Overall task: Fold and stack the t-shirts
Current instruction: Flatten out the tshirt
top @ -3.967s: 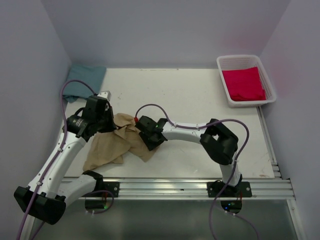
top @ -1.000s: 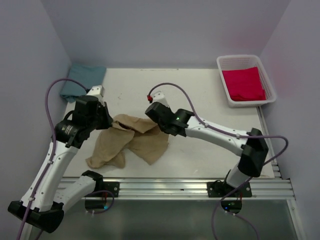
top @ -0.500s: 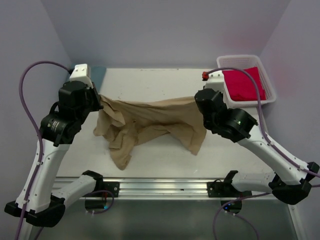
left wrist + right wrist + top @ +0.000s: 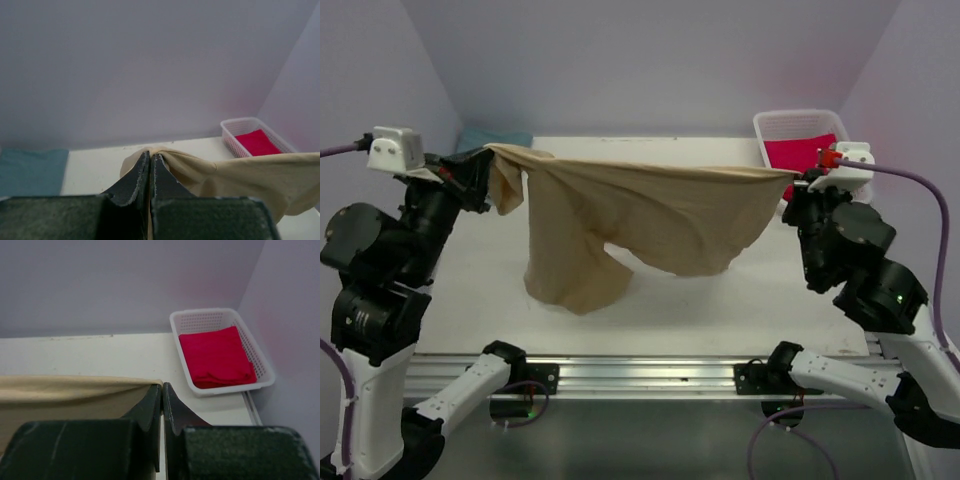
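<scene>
The tan t-shirt (image 4: 650, 215) hangs stretched in the air between both arms, its lower folds drooping to the table at the left. My left gripper (image 4: 488, 152) is shut on one corner of it (image 4: 170, 157), and my right gripper (image 4: 796, 176) is shut on the opposite corner (image 4: 80, 392). A red-pink t-shirt (image 4: 807, 150) lies folded in the white basket (image 4: 770, 130) at the far right; the right wrist view shows the red-pink t-shirt (image 4: 215, 356) too. A teal-blue t-shirt (image 4: 30, 170) lies at the far left corner, mostly hidden in the top view.
The white table (image 4: 720, 300) is walled in by pale walls at the back and both sides. A metal rail (image 4: 650, 375) runs along the near edge with both arm bases on it.
Both arms have risen and swung apart, lifting the tan t-shirt off the table and pulling it taut between them; a second ago it lay crumpled on the table.
</scene>
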{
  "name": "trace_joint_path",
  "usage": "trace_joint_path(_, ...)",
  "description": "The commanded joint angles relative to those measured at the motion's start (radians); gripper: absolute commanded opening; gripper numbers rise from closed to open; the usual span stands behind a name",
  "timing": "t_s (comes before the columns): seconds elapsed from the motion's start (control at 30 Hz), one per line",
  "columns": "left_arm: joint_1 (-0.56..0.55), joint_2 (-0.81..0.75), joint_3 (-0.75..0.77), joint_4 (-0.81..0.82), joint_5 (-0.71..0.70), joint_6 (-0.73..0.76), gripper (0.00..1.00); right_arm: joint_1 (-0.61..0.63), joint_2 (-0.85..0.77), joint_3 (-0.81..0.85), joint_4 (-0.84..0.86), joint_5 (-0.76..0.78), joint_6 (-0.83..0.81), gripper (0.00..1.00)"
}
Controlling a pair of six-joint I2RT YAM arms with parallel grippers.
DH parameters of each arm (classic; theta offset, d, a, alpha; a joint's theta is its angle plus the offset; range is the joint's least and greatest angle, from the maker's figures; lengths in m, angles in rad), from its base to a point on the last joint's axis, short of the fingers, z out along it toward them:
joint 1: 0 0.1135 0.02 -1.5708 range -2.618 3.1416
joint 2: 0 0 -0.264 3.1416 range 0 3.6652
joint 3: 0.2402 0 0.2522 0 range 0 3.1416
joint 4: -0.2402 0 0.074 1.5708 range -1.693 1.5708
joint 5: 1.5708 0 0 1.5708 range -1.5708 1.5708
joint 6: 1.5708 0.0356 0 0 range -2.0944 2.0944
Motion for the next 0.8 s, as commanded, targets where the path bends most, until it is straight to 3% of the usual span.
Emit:
trace_joint_path(0.0,0.004,-0.044,0.088,0.191,0.101,0.05,0.0,-0.002,-0.08,0.036,0.197,-0.034,-0.203,0.0)
trace_joint_path(0.17,0.063,-0.006,0.22,0.18,0.254,0.031,0.0,-0.002,-0.106,0.088,0.294,-0.152,-0.328,0.0)
trace_joint_path(0.27,0.115,0.039,0.264,0.186,0.347,0.025,0.0,-0.004,-0.019,0.174,0.235,-0.172,-0.351,0.0)
trace_joint_path(0.4,0.161,0.118,0.313,0.195,0.392,0.042,0.0,-0.002,0.044,0.129,0.395,-0.165,-0.486,0.0)
trace_joint_path(0.63,0.176,0.233,0.352,0.234,0.375,0.125,0.0,-0.002,0.211,0.292,0.422,-0.192,-0.539,0.0)
trace_joint_path(0.77,0.172,0.273,0.323,0.272,0.331,0.187,0.0,-0.002,0.259,0.287,0.5,-0.201,-0.572,0.0)
